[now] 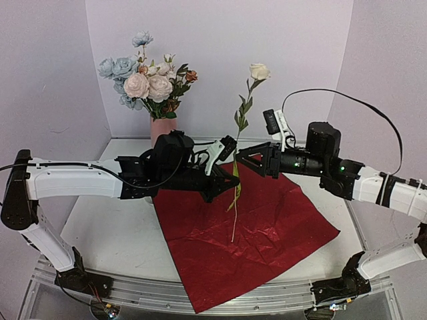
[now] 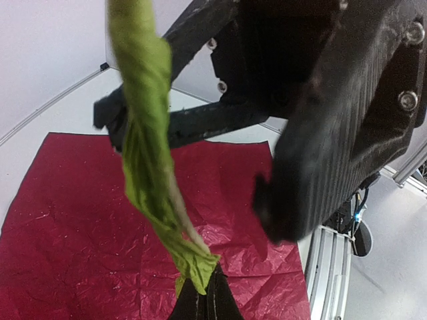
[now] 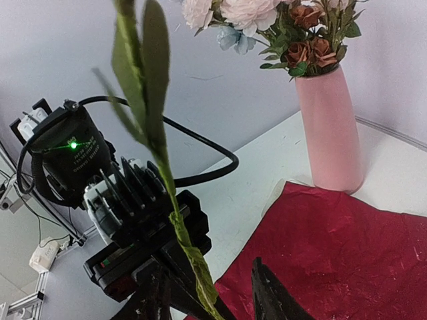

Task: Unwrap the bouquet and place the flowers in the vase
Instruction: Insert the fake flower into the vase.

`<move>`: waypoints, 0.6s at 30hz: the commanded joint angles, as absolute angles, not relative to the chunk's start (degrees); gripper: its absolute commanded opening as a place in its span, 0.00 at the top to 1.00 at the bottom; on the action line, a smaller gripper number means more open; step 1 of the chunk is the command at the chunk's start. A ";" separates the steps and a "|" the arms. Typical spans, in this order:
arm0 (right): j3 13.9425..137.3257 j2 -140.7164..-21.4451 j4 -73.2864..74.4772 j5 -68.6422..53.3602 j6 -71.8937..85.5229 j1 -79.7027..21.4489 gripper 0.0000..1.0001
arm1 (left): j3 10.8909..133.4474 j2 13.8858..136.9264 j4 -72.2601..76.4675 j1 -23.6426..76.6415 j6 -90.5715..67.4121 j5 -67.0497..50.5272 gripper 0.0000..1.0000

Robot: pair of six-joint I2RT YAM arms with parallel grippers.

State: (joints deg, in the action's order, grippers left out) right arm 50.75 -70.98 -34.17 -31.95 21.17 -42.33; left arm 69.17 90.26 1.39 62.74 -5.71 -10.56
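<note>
My left fingers [image 2: 203, 301] pinch the rose stem [image 2: 150, 173] tight; my right fingers [image 3: 210, 277], open astride it just above, should close squarely on it before the left lets go.

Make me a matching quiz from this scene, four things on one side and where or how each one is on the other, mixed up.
Things:
1. vase
2. red paper
3. white rose
4. right gripper

States:
A. spread flat on the table
B. pinched by its stem in the left gripper
C. jaws apart around the stem
D. standing at the back, holding flowers

Pairs: 1-D, 2-A, 3-B, 4-C
</note>
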 commanded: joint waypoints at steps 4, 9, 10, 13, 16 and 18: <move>54.13 -72.59 -35.44 -37.15 20.49 -42.63 0.67 | 71.75 88.15 0.48 62.94 -4.09 -12.83 1.00; 54.29 -72.55 -35.51 -36.62 20.38 -42.63 0.72 | 71.85 88.21 0.35 62.93 -3.52 -13.15 1.00; 54.39 -72.64 -35.51 -36.78 20.36 -42.63 0.73 | 71.95 88.39 0.22 62.93 -3.38 -13.37 1.00; 54.74 -72.94 -35.55 -37.23 20.37 -42.63 0.80 | 72.39 88.75 -1.64 62.93 -3.12 -13.60 1.00; 54.76 -72.95 -35.51 -37.27 20.53 -42.67 0.85 | 72.42 88.83 -1.83 62.93 -2.86 -13.52 1.00; 54.84 -72.96 -35.47 -36.93 20.63 -42.63 0.96 | 72.42 88.81 -1.85 62.93 -2.73 -13.29 1.00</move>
State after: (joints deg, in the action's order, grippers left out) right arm 52.13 -72.78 -33.82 -35.59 20.74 -42.33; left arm 69.41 90.26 -1.41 62.74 -4.20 -12.49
